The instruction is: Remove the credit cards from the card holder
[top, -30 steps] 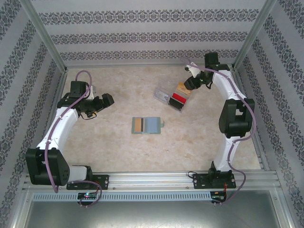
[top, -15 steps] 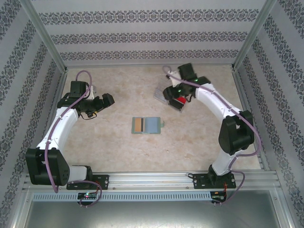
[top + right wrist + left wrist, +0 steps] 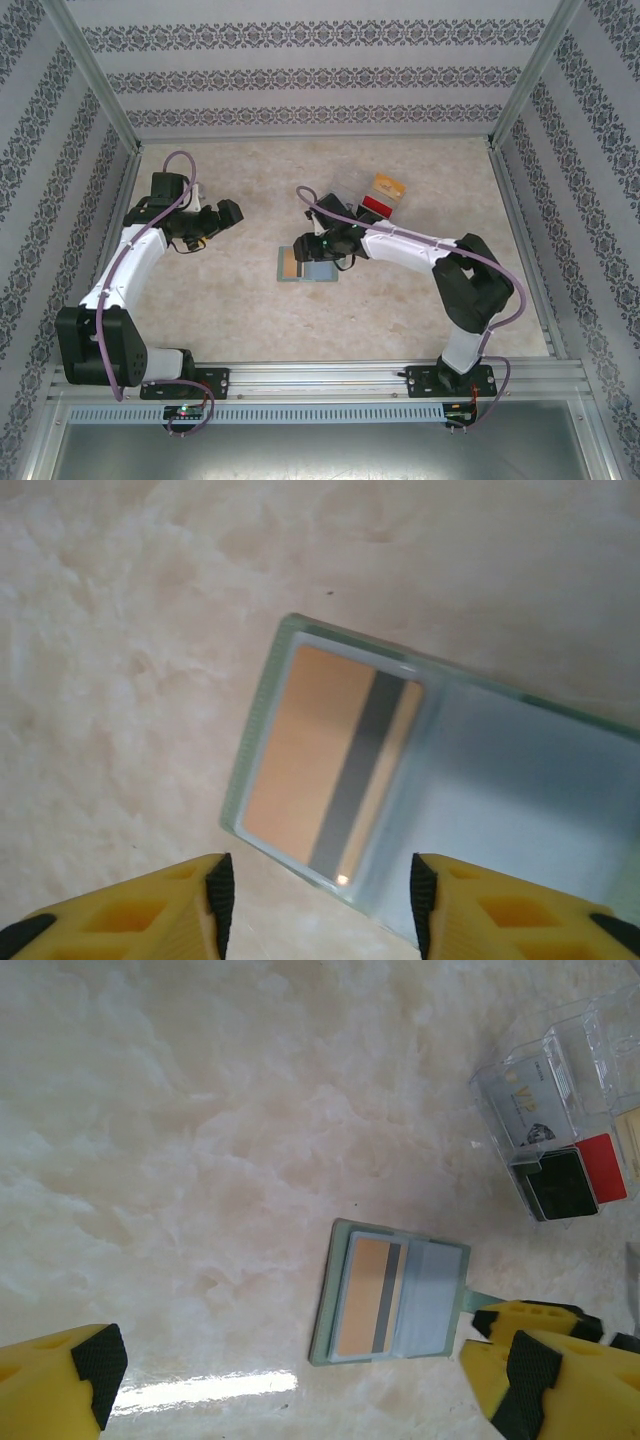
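The card holder (image 3: 320, 271) lies open and flat at mid-table, grey-green with bluish inner pockets (image 3: 500, 780). A tan credit card with a dark stripe (image 3: 330, 755) sits in its left pocket (image 3: 368, 1295). My right gripper (image 3: 315, 890) hovers open just over the holder's far edge by the card's corner, with nothing between its fingers; from above it (image 3: 310, 249) covers part of the holder. A red card (image 3: 376, 207) and a yellow-orange card (image 3: 387, 187) lie at the clear tray behind. My left gripper (image 3: 230, 213) hangs wide open to the holder's left (image 3: 305, 1385).
The clear plastic tray (image 3: 590, 1030) at the back right holds a white printed card (image 3: 535, 1100) and a black block (image 3: 560, 1185) beside the red card (image 3: 607, 1165). Patterned walls and metal posts enclose the marble tabletop (image 3: 220, 290).
My right arm has swung from the tray at the back right down and left to the open card holder. The left arm has barely moved.
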